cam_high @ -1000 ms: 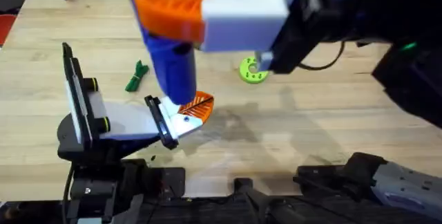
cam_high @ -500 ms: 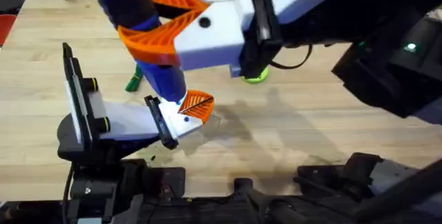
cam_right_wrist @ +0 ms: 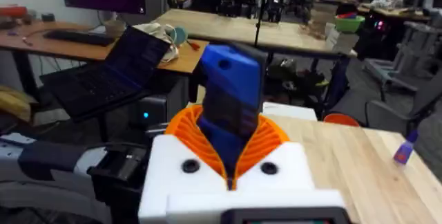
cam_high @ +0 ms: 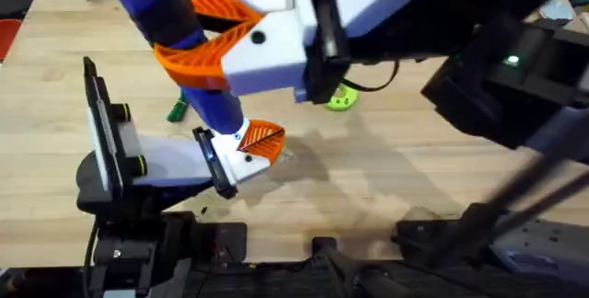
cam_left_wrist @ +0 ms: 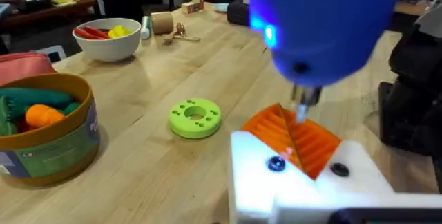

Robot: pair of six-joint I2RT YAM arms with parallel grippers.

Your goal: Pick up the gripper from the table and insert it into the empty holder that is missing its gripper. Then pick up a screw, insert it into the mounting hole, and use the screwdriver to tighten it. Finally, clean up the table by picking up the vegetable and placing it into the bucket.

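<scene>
One second is enough for the right arm to swing over toward the left side while the silver tip stays on the same spot, so I judge that the tightening step is under way and the clean-up has not begun. Nearest the bases, the left claw (cam_high: 241, 158) carries the white holder (cam_left_wrist: 304, 182) with the orange fingertip (cam_high: 264, 140) seated in it; whether that claw is apart or together I cannot tell. The right fingers (cam_high: 198, 36) are clamped on the blue screwdriver (cam_high: 216, 105), which leans steeply with its tip (cam_left_wrist: 302, 106) touching the orange fingertip. Just behind, the dark green vegetable (cam_high: 177, 108) lies on the tabletop (cam_high: 386, 188), now half hidden by the screwdriver, and the green disc (cam_high: 342, 101) peeks from under the arm. Near the disc, the bucket (cam_left_wrist: 69, 144) holds green and orange toy vegetables; farther back, a white bowl (cam_left_wrist: 110, 47) holds red and yellow pieces.
</scene>
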